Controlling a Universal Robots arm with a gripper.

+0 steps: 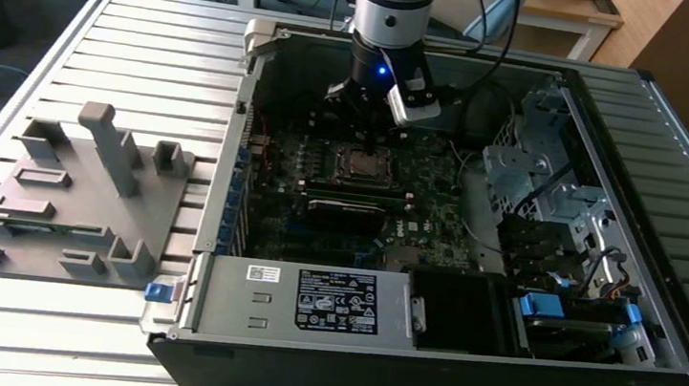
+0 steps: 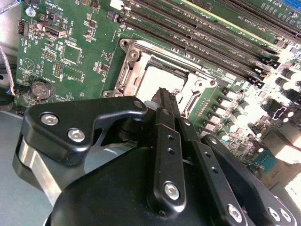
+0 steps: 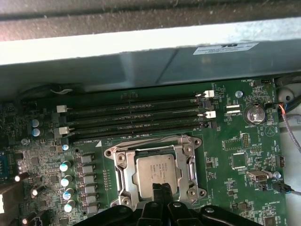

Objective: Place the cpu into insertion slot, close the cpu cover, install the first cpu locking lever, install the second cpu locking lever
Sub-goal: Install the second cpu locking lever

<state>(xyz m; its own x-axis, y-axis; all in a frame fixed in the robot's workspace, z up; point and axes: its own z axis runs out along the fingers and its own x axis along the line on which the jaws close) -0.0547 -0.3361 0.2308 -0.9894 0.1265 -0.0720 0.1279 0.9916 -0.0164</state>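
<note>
Hovering low over the motherboard socket inside the open computer case (image 1: pixel 672 367), with the hand (image 1: pixel 365 145) narrowed almost to nothing and carrying no part between its fingers (image 3: pixel 157 197). Reached down so that the tips came right at the near edge of the cpu (image 3: pixel 155 170), touching or just short of it; could not tell which. Found the cpu lying flat and square in the socket, framed by the cpu cover (image 3: pixel 123 165), apparently lowered around it rather than standing up. Could not make out either locking lever well enough to call it latched or free. Judged good practice here as pressing straight down with the tips together, staying off the chip's bare top, avoiding any sideways drag across the frame, and steering clear of the memory slots (image 3: pixel 136 115) just beside the socket. Seen in the second wrist view: the hand (image 2: pixel 162 96) aimed at the pale chip (image 2: pixel 157 77) inside the silvery frame (image 2: pixel 126 81). Noted in the exterior view the grey power box (image 1: pixel 307 300) at six o'clock from the socket, cables and drive bays toward three o'clock, a grey moulded fixture (image 1: pixel 75 194) at nine o'clock from the case, all on a ribbed metal worktop (image 1: pixel 142 47). Beyond, at twelve o'clock, wooden desks in a workshop-like room.
</note>
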